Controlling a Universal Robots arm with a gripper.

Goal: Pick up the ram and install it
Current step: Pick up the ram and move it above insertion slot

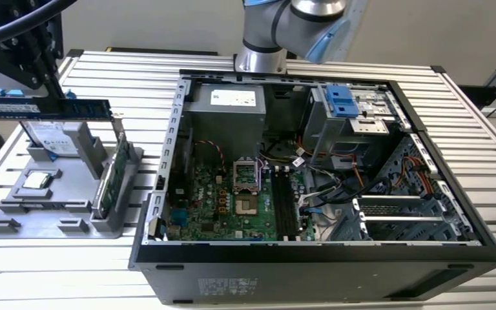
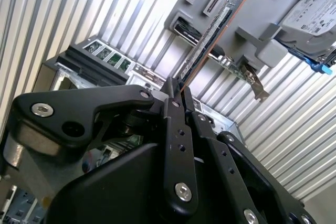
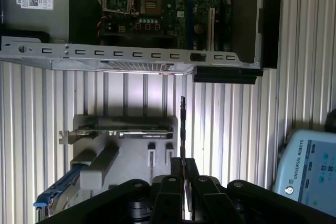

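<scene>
The ram (image 1: 41, 108) is a long, narrow dark stick held level in the air above the grey holder (image 1: 59, 226), at the exterior view's left. My gripper (image 1: 59, 94) is shut on its upper edge. In both wrist views the ram (image 2: 207, 40) (image 3: 182, 129) shows edge-on, sticking straight out from between my shut fingers (image 2: 185, 109) (image 3: 190, 167). The open computer case (image 1: 317, 255) lies to the exterior view's right, with its motherboard (image 1: 230, 206) and long dark memory slots (image 1: 284, 206) facing up.
The grey holder carries a hard drive with blue rails (image 1: 54, 139), a small square chip (image 1: 39, 181) and a green card standing on edge (image 1: 110, 177). The case wall (image 1: 172, 129) rises between holder and motherboard. A teach pendant (image 3: 310, 171) lies on the slatted table.
</scene>
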